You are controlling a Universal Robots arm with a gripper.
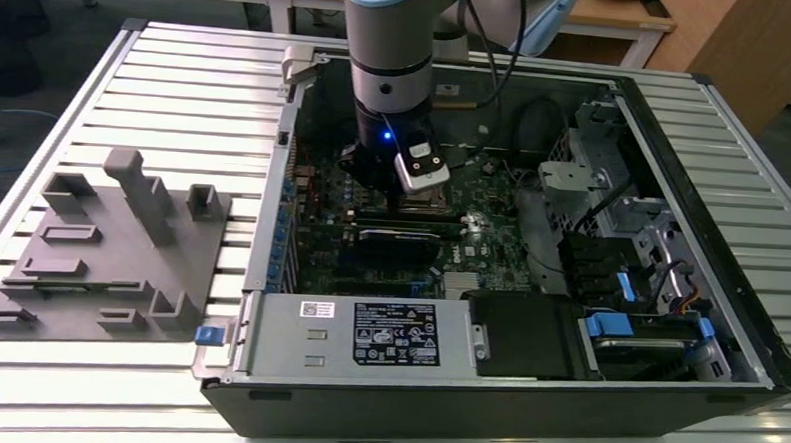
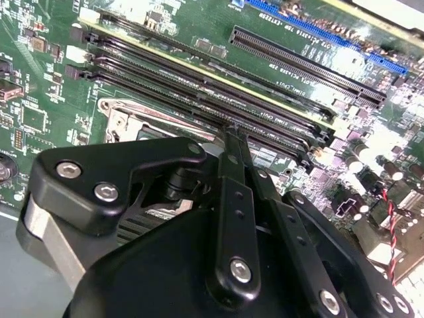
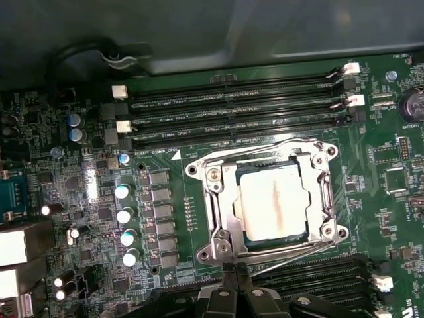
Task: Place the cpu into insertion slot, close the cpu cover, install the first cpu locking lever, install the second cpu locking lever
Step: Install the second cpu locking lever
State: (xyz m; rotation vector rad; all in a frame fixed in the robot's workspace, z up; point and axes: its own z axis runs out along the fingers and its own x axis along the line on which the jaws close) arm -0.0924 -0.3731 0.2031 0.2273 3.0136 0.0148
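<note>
Arm: in the exterior view your gripper [image 1: 400,194] reaches down into the open computer case [image 1: 711,325] lying on the slatted worktop [image 1: 174,82], just over the green motherboard [image 1: 495,226].
Fingers: in the second wrist view you see the fingers [image 2: 232,149] pressed together to a thin tip, holding nothing, near the memory slots [image 2: 218,99].
Cpu: in the first wrist view the cpu [image 3: 273,204] sits flat in the insertion slot [image 3: 246,233], its silver-grey top smeared.
Cpu cover: the cpu cover [image 3: 222,215] lies shut around the chip.
Locking levers: thin wire levers [image 3: 291,255] run along the socket's edges; you cannot tell whether they are latched.
Beside the case: a grey fixture block [image 1: 114,249].
</note>
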